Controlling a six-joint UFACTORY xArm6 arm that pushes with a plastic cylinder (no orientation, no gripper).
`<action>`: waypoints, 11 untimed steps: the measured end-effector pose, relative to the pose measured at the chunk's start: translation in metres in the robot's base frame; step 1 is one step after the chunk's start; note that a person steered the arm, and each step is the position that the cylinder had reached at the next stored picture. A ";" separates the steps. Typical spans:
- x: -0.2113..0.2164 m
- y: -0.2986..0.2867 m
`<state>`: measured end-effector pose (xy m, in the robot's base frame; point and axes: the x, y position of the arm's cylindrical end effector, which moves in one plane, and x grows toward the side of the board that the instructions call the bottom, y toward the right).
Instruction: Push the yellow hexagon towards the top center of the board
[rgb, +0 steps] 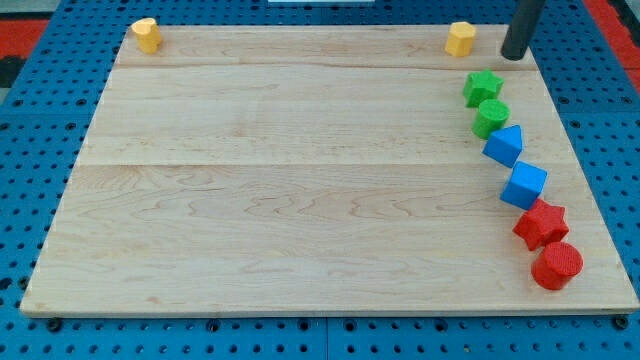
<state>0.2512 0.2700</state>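
A yellow hexagon-like block (460, 39) stands near the top right corner of the wooden board (300, 180). My tip (513, 56) is just to its right, a short gap apart, near the board's top right edge. A second yellow block (147, 34), its shape hard to make out, stands at the top left corner.
Down the right side runs a line of blocks: a green star (482, 87), a green round block (491, 117), a blue triangle-like block (505, 145), a blue cube (524, 184), a red star (541, 222) and a red cylinder (556, 265). Blue pegboard (30, 150) surrounds the board.
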 end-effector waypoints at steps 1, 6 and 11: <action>-0.035 -0.007; -0.029 -0.069; -0.056 -0.125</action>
